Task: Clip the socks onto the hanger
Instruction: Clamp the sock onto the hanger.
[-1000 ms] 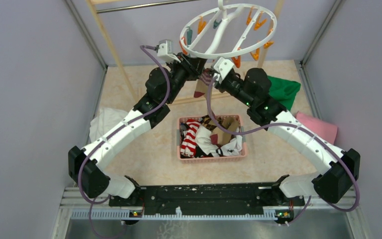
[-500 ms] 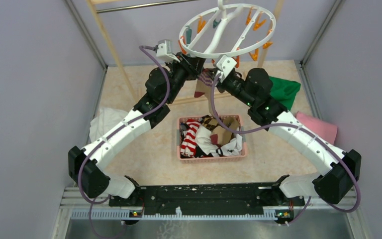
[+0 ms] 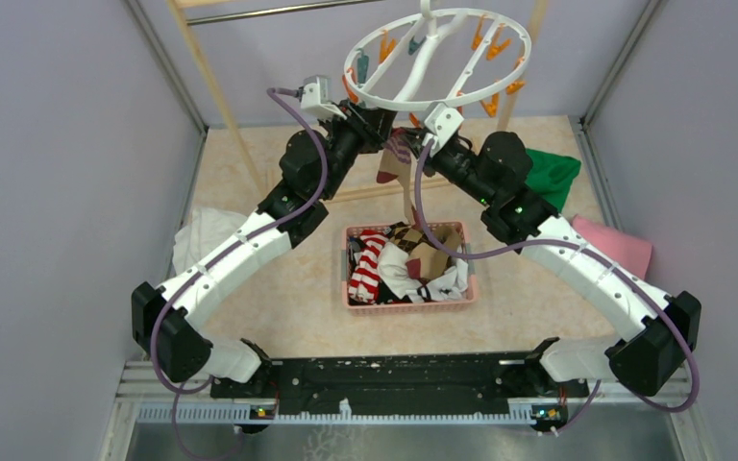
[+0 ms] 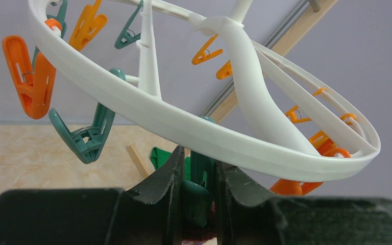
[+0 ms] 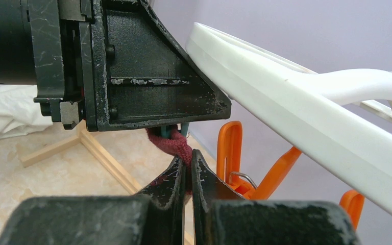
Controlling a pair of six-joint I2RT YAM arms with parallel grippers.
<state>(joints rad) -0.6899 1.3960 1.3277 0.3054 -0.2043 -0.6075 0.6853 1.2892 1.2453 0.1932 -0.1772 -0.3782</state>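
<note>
Right gripper (image 5: 186, 162) (pinching sock (image 5: 170, 144)) risen toward hanger (image 5: 286, 99); left gripper (image 4: 196, 166) seemingly squeezes peg (image 4: 196, 198)

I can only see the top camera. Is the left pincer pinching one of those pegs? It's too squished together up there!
Observer: Yes. In the left wrist view the left pincer squeezes a teal peg hanging under the hanger.
Operator: Does the other pincer have a sock?
Observer: Yes. The right wrist view shows the right pincer shut on a sock, with its maroon edge reaching up to that peg's tips.
</note>
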